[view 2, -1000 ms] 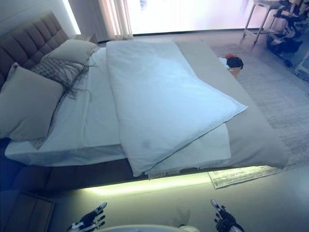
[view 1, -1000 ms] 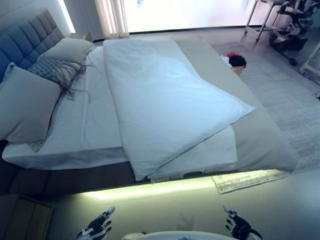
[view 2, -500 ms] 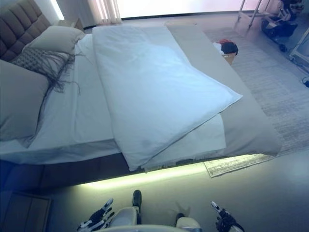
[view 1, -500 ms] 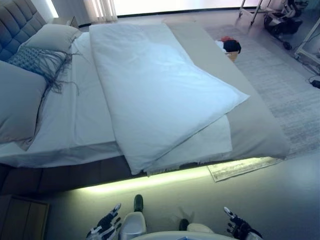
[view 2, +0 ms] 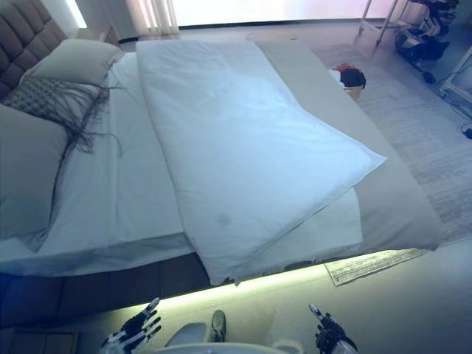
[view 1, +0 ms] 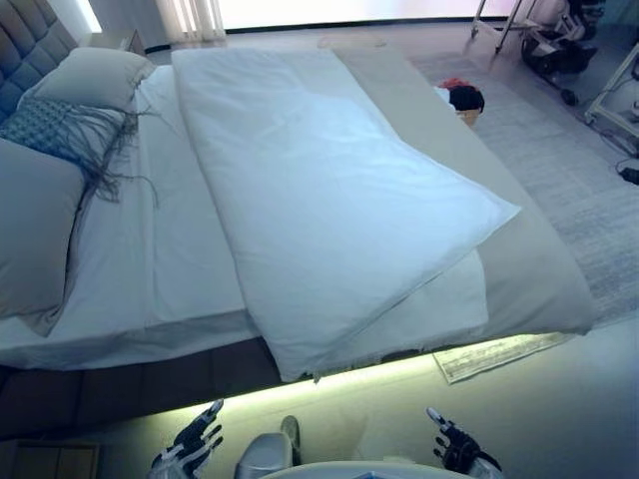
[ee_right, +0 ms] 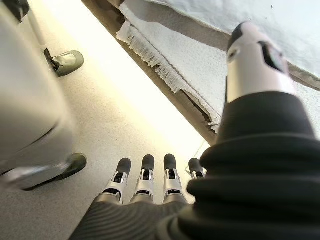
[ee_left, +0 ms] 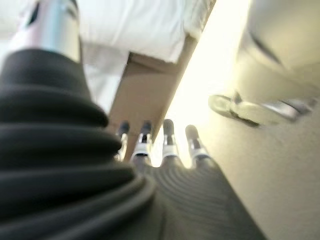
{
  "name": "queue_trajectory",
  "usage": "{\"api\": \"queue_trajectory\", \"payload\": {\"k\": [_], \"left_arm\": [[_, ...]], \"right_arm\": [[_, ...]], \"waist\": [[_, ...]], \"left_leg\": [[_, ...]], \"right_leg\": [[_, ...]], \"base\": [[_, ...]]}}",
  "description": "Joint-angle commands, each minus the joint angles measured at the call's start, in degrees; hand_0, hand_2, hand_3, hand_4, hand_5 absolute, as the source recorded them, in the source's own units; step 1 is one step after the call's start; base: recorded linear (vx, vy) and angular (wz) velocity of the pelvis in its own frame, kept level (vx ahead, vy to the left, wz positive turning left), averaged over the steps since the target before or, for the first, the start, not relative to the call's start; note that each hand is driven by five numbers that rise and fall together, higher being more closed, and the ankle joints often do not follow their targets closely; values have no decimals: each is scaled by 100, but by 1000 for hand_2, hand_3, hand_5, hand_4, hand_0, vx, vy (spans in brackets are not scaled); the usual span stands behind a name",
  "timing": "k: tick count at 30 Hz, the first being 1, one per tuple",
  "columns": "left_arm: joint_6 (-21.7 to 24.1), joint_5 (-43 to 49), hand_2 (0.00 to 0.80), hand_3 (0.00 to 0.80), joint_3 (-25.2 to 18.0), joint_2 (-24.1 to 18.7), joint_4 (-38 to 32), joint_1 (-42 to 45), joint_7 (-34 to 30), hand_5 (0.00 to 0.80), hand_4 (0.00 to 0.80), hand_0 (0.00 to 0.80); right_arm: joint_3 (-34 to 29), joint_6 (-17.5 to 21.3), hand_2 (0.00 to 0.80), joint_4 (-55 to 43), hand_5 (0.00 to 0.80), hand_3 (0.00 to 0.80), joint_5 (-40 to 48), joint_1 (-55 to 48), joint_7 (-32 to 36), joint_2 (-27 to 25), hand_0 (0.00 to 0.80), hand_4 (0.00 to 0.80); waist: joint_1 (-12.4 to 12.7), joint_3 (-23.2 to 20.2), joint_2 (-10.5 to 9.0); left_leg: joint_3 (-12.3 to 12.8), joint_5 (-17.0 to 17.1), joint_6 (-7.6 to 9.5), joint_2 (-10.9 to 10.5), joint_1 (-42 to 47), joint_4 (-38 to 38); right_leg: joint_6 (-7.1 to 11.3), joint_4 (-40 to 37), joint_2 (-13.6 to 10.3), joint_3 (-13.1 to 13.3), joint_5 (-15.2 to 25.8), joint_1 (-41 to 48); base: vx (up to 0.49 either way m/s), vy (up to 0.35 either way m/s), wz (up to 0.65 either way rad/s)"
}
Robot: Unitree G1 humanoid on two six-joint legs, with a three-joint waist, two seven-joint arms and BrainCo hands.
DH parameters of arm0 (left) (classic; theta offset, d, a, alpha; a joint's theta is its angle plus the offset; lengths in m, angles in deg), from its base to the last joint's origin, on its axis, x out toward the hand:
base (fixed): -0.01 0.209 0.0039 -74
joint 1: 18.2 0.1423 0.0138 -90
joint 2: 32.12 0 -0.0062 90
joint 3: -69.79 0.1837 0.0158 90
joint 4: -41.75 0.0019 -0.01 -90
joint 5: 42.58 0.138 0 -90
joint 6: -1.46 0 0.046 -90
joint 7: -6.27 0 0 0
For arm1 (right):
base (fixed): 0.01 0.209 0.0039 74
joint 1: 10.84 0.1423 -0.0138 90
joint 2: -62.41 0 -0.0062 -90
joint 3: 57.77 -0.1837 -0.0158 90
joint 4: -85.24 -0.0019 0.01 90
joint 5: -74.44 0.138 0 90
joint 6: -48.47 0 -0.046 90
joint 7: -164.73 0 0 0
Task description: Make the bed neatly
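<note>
Duvet (view 1: pixel 329 200) skewed, centre frame | left hand (view 1: pixel 190 444), right hand (view 1: pixel 454 451) empty, fingers straight, bottom edge | advise: grasp overhanging near corner, pull square.

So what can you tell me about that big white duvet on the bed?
The white duvet is a large, soft-looking, lightly creased cover lying skewed across the bed. It runs from the far edge to the near one, where one corner hangs over the side above the glowing strip of light. Another corner points out over the grey bedspread. Beneath it lies a fringed white blanket, and the white sheet shows bare beside it toward the pillows. Neither hand touches it.
</note>
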Motion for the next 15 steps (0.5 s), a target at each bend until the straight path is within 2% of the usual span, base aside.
{"api": "queue_trajectory", "payload": {"k": [1, 3, 4, 7, 10, 12, 15], "left_arm": [[141, -166, 0, 0, 67, -44, -283, -309, -26, 0, 0, 0], [215, -279, 0, 0, 117, -87, -322, -465, -40, 0, 0, 0], [242, -324, 0, 0, 107, -129, -343, -608, -56, 0, 0, 0], [177, -414, 0, 0, 78, -141, -442, -823, 8, 0, 0, 0], [239, -602, 0, 0, 70, -41, -638, -775, 2, 0, 0, 0], [297, -1007, 0, 0, 128, -37, -1019, -713, -102, 0, 0, 0], [343, -1229, 0, 0, 187, -80, -1283, -731, -224, 0, 0, 0]], "right_arm": [[-163, 63, 0, -315, 0, 0, 652, 379, 16, -333, 0, 0], [-118, 91, 0, -376, 0, 0, 1076, 641, 76, -360, 0, 0], [-159, 85, 0, -447, 0, 0, 1282, 882, 31, -375, 0, 0], [-257, 35, 0, -541, 0, 0, 1512, 1233, -167, -394, 0, 0], [-423, -18, 0, -538, 0, 0, 1502, 1375, -445, -551, 0, 0], [-489, -137, 0, -591, 0, 0, 1543, 1582, -677, -785, 0, 0], [-608, -297, 0, -557, 0, 0, 2037, 1867, -798, -1105, 0, 0]], "waist": [[-113, 363, 158], [-146, 579, 170], [-176, 733, 119], [-166, 908, 83], [-120, 974, -20], [-35, 1159, -80], [64, 1348, -66]], "left_leg": [[15, 180, -250, 201, -457, 338], [-67, 114, -300, 200, -403, 275], [-109, -4, -318, 191, -415, 275], [-132, -218, -393, 376, -542, 538], [-84, -410, -491, 628, -922, 1372], [-178, -554, -620, 878, -1299, 1992], [-376, -628, -723, 989, -1607, 2263]], "right_leg": [[-78, -1508, 231, -228, 1196, -202], [-26, -2019, 213, -217, 1468, -519], [92, -2383, 103, -91, 1855, -771], [157, -2443, -87, 13, 2047, -1017], [204, -2120, -97, -90, 1733, -937], [186, -1725, -89, -267, 1422, -1075], [122, -1235, -63, -389, 1136, -1368]], "base": [[-71, -162, 11], [-139, -234, 10], [-112, -294, 22], [-8, -299, 35], [124, -303, 48], [46, -300, 42], [7, -193, 15]]}}
